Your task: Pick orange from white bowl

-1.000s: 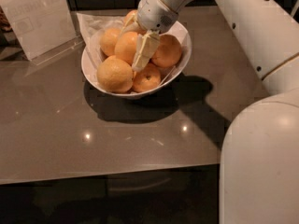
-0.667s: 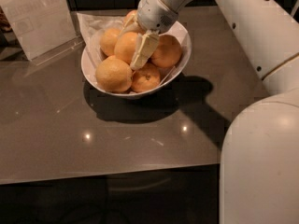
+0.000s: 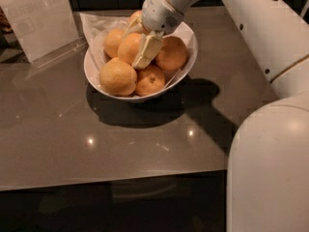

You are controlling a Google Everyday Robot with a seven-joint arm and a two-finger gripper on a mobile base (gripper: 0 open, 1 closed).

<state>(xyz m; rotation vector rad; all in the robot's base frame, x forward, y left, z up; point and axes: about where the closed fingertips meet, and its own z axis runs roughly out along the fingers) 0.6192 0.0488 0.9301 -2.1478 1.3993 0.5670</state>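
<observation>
The arm (image 3: 260,42) comes in from 2 o'clock and reaches down over the bowl (image 3: 140,98), which sits on the table toward 11 o'clock of the view. The bowl is piled with oranges on a clear liner (image 3: 94,25) that spills out at its 10 o'clock side.

The orange (image 3: 126,48) the arm seems to be after lies at the middle of the heap. It rests among its neighbours, level with them and not lifted. A paler one (image 3: 117,77) lies at 8 o'clock of the bowl and a smaller one (image 3: 149,80) at 6 o'clock.

The gripper (image 3: 137,45) is down in the pile, touching that middle orange. I cannot tell whether it has a hold.

I judge the reach done. The grasp is in hand or just finished, and the lift out of the bowl is left.

The table (image 3: 72,144) is a dark grey, glossy slab that shows light glints and the bowl's shadow. A clear placard (image 3: 41,18) stands at 10 o'clock, just beside the bowl. The room beyond, at 12 o'clock, and the space under the table edge at 6 o'clock are dark.
</observation>
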